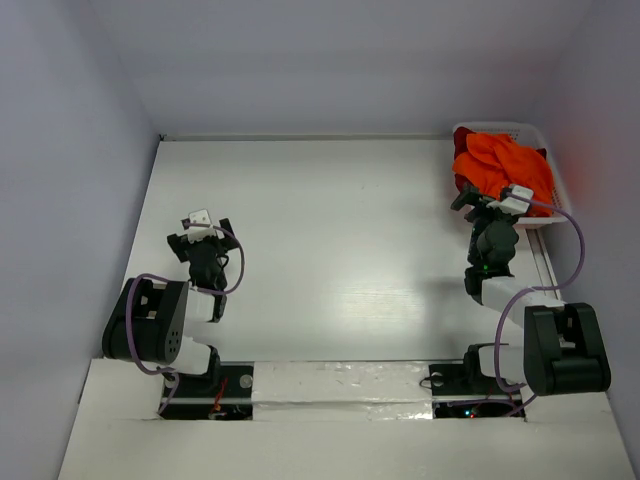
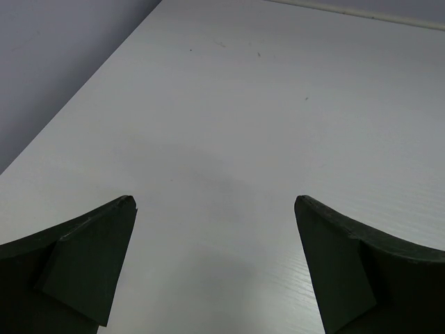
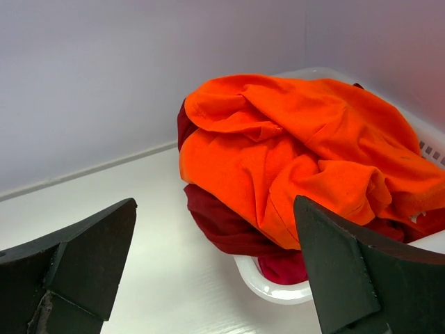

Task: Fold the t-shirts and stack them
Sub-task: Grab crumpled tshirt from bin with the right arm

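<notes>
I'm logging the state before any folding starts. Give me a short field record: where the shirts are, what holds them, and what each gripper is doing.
shirts: bright orange cloth t-shirt crumpled on top of a dark red cloth t-shirt
container: white plastic basket, at the far right corner of the white table
left gripper: open, empty, over bare table
right gripper: open, empty, facing the basket, not touching cloth
folded shirts: none visible

t-shirts (image 3: 306, 153) in far-right basket (image 3: 278, 289)
</notes>
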### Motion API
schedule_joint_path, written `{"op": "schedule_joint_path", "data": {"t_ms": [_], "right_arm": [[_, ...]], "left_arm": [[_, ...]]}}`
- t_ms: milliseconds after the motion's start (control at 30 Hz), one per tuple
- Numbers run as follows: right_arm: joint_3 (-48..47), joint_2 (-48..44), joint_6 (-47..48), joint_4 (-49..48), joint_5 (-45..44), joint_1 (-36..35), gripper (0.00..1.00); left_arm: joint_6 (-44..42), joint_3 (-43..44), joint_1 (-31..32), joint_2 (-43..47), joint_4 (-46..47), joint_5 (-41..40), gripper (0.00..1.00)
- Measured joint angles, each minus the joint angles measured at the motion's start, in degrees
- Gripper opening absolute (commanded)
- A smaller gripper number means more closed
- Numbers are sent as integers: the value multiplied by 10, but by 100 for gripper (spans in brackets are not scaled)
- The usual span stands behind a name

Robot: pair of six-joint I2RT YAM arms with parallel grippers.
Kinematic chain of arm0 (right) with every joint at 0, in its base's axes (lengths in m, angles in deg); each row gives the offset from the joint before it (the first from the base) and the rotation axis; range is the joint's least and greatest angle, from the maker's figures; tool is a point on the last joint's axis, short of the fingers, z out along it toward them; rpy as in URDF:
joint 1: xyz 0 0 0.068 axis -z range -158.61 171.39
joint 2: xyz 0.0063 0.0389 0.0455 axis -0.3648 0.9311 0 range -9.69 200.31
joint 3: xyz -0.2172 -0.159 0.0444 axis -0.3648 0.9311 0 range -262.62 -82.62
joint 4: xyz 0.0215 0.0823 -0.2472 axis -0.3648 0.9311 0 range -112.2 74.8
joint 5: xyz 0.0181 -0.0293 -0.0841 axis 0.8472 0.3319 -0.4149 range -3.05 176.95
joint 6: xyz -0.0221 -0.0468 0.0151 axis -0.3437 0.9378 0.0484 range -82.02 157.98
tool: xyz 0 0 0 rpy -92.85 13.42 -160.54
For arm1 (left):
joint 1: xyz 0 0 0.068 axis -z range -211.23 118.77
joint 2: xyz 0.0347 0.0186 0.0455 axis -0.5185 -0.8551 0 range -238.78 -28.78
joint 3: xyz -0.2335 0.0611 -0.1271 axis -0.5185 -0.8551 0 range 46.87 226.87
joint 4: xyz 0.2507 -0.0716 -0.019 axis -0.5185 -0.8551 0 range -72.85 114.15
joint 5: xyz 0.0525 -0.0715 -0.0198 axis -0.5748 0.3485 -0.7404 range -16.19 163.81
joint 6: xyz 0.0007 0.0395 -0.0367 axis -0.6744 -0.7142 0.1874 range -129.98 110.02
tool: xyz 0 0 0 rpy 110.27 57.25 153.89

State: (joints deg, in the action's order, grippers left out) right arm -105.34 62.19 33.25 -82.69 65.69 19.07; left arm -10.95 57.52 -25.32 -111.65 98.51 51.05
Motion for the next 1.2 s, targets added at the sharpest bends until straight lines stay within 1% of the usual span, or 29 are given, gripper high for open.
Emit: {"op": "schedule_joint_path", "data": {"t_ms": [867,933,1000,1033,1100,1133,1200], "right_arm": [[0,-2,0,2,-5,0,100],[-8,-12,-7,37,-27,0,100],[-53,-19,-11,116,-51,0,100],[-88,-19,-11,160,-58,0,100],[-144,-27,-14,213,-62,0,100],[-160,-38,-17,231,-59,0,100],[-175,-72,-26,261,-53,-1,100]], "left_arm": [[0,0,0,2,-1,-7,99],[0,2,7,9,-3,-21,99],[9,19,17,25,-59,-72,99],[13,65,24,44,-85,-84,99],[30,159,29,58,-189,-98,99],[47,218,31,59,-242,-96,99],[77,308,34,65,-319,-79,99]]}}
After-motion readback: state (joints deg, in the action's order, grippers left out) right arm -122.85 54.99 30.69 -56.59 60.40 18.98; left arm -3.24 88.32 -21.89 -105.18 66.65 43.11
